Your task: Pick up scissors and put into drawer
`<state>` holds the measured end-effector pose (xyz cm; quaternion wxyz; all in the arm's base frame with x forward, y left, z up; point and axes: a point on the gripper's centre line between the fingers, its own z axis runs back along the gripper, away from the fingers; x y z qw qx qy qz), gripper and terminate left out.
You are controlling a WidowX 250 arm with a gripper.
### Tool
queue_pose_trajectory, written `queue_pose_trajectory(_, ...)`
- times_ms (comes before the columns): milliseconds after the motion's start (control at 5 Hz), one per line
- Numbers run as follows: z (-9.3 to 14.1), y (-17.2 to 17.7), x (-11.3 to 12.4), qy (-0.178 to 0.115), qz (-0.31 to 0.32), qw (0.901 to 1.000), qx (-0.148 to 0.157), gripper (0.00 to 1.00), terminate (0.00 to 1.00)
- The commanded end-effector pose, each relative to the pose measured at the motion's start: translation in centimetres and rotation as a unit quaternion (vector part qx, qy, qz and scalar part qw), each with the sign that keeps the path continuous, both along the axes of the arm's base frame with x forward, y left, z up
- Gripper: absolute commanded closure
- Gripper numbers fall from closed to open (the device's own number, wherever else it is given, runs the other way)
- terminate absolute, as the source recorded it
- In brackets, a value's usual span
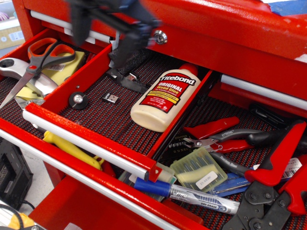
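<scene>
Hovering: gripper [103, 36], a dark motion-blurred shape at 11 o'clock of the view, over the drawer's back left corner; two prongs hang down with a gap between them, nothing in the gap, so the jaws stand apart.
Scissors [36, 64]: at 9 o'clock, in the compartment left of the drawer, lying on a yellow pad [67, 67]; orange-red loops toward 12 o'clock, silver blades closed and pointing toward 7 o'clock; well apart from the gripper.
Drawer [91, 139]: narrow red tray pulled out, silver bar handle along its front, dark mesh liner inside.
Inside drawer: glue bottle [165, 96] on its side at the right wall, cap toward 1 o'clock; black foam block [129, 55] at the back under the gripper; small black knob [77, 99] and a tiny metal piece [110, 98] near the left wall.
Lower right, 4 o'clock: red-handled pliers [218, 134] on a wider liner, a clear bit case [199, 170] just beside them, a blue-capped marker [187, 194] along the front.
Front, 7 o'clock: yellow handle [72, 149] showing beneath the drawer's bar.
Cabinet lock [160, 37]: round, silver, just right of the gripper.
</scene>
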<state>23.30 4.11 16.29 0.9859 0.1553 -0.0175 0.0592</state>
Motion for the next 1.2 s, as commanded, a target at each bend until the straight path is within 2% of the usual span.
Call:
queue_pose_trajectory(0, -1.4, 8.6, -0.1, -0.010, 0.005, 0.9997, -0.022, 0.00, 0.00)
queue_pose_trajectory(200, -2.6, 13.0, 0.4, -0.019, -0.007, 0.9990, -0.040, 0.00, 0.00)
queue_pose_trajectory(400, -3.8, 13.9, 0.3, -0.041, -0.011, 0.9987, -0.027, 0.00, 0.00)
queue_pose_trajectory(600, -4.8, 14.2, -0.1, -0.032, -0.019, 0.9983, -0.046, 0.00, 0.00)
queue_pose_trajectory(1000, -7.1, 14.5, 0.1, -0.032, -0.024, 0.9967, -0.071, 0.00, 0.00)
